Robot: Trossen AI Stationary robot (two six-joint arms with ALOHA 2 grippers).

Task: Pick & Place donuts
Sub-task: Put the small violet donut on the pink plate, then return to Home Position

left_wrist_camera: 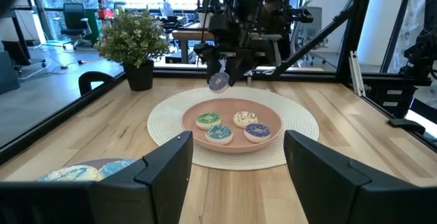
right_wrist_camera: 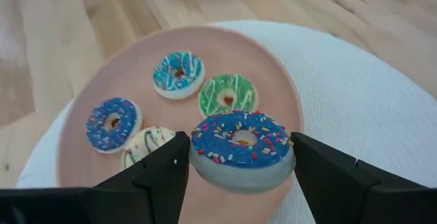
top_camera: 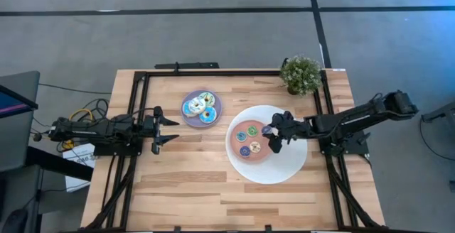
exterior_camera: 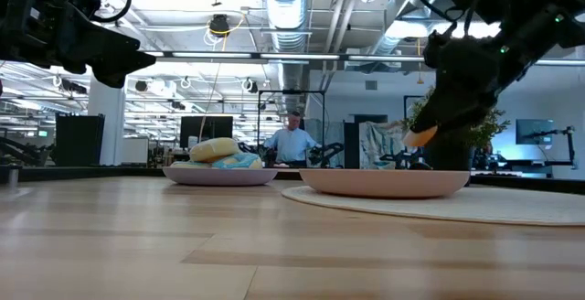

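While the right gripper [right_wrist_camera: 235,166] hangs over the pink plate [top_camera: 264,146], a purple sprinkled donut [right_wrist_camera: 242,147] pinched between its fingers, the placing step looks to be in hand

Largest to smallest: the table [top_camera: 199,190] carries a white round mat [top_camera: 284,169] right of centre, with the pink plate on it toward nine o'clock; a lilac plate [top_camera: 188,117] lies at about ten o'clock from the mat, holding the larger iced donuts [top_camera: 200,106]; four mini donuts [left_wrist_camera: 232,125] lie on the pink plate; the carried donut is in the air over that plate's three o'clock rim. The left gripper [top_camera: 170,130] waits at the table's nine o'clock, fingers spread, holding nothing. Next move, as a judgement: lower onto a bare patch of pink plate clear of the minis, then release
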